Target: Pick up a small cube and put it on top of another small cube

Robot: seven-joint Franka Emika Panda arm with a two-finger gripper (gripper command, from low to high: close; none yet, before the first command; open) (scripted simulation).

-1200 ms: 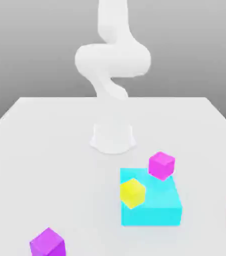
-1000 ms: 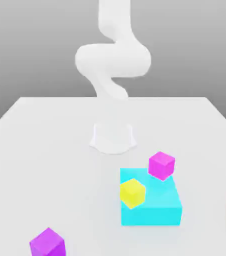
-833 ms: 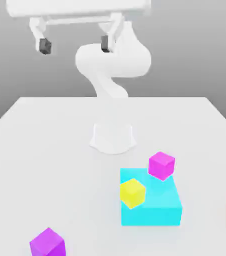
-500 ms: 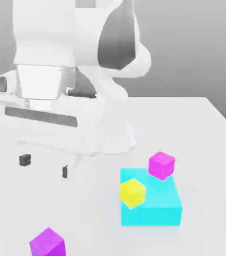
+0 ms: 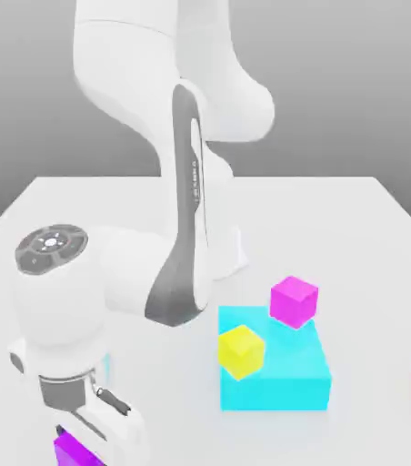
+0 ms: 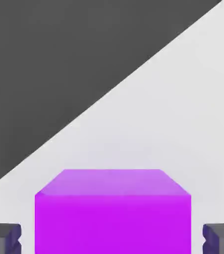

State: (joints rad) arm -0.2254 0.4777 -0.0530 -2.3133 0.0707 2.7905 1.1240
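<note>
smooth white plastic-looking arm bends down to the lower left of the exterior view. its claw (image 6: 112,238) is open around the violet cube (image 6: 112,213), dark pads (image 6: 4,237) at both sides. the cube is matte and sharp-edged, peeking out at the bottom left (image 5: 75,451). the pink cube (image 5: 293,301) sits on the flat cyan block (image 5: 282,378) right of centre, beside a yellow cube (image 5: 241,351). no writing is legible.

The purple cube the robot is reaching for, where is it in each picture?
Exterior view: the violet cube sits at the bottom edge toward the exterior view's left, mostly covered by the white hand above it.
Hand view: the violet cube is big and close, with a dark fingertip on each side of it.
Shared landmark: the white table under the cube, seen in both.
</note>
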